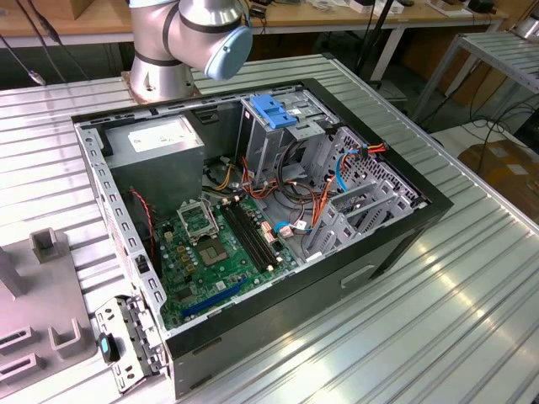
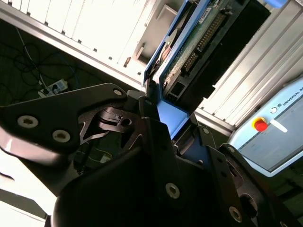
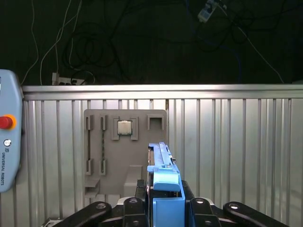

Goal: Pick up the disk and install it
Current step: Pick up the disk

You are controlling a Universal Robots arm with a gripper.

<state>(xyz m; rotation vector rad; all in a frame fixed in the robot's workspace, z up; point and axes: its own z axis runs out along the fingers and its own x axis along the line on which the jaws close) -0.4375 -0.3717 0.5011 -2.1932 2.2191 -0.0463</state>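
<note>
Above the ribbed metal worktop (image 3: 236, 142), the gripper (image 3: 163, 202) holds the disk (image 3: 160, 161) edge-on in the first wrist view. The jaws pinch it from both flat sides at its blue end tab (image 3: 166, 187). The second wrist view gives the other angle: the disk's green circuit-board face and connector row are turned to the camera.

The first wrist view also shows a grey fixture plate (image 3: 94, 156) lying near the worktop's edge. A processor chip (image 3: 124, 127) is seated in one of its pockets, and a teach pendant (image 3: 7, 151) with a red button is beside the plate.

The exterior view adds the open computer case (image 1: 404, 244) mid-worktop. Inside it are the motherboard (image 1: 215, 244), a drive cage (image 1: 274, 114) with a blue top and a grey power supply (image 1: 156, 143). The arm base (image 1: 156, 80) stands at the worktop's far edge.
</note>
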